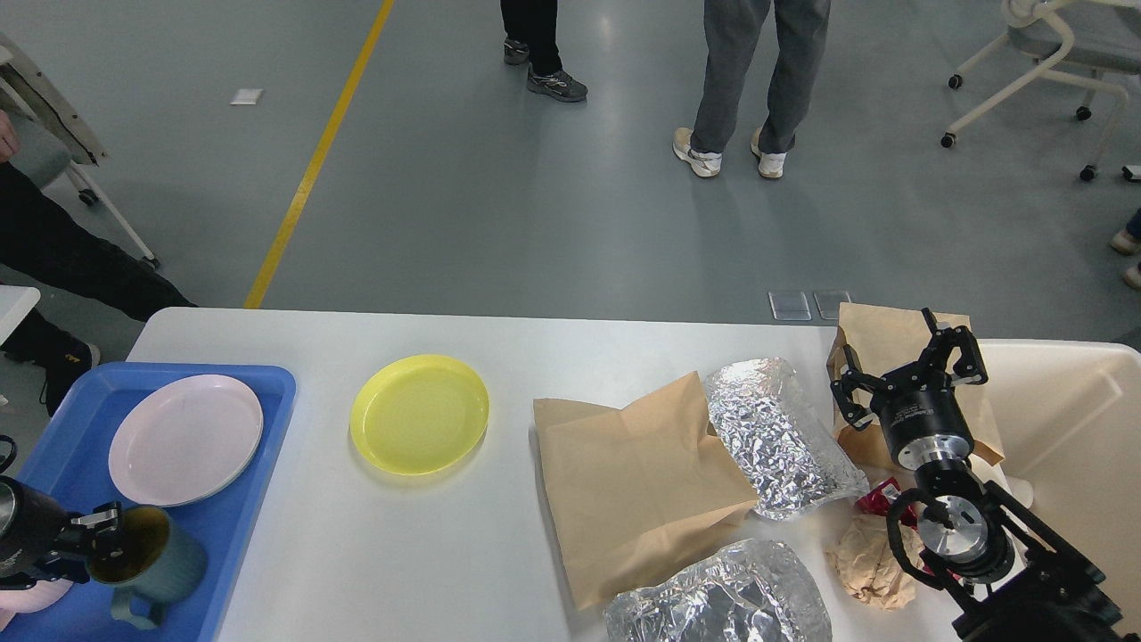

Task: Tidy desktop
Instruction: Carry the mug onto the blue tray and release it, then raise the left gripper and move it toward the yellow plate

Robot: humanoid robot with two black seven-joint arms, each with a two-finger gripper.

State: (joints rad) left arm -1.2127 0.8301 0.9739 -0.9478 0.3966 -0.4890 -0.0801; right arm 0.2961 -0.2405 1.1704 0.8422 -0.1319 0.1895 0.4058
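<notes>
The white desktop (499, 334) carries a yellow plate (419, 413), a large brown paper bag (633, 486), two foil pouches (775, 437) (722, 597), crumpled paper (869, 557) and a red wrapper (878, 495). At the lower left my left gripper (100, 532) is shut on the rim of a dark green mug (160, 563), low over the blue tray (267, 383). My right gripper (905, 370) stands open above a smaller brown bag (882, 334) at the right, holding nothing.
The blue tray also holds a pink plate (185, 439) and a pink bowl (27, 597) partly hidden by my left arm. A cream bin (1070, 419) stands at the desktop's right end. People's legs and office chairs are on the floor beyond.
</notes>
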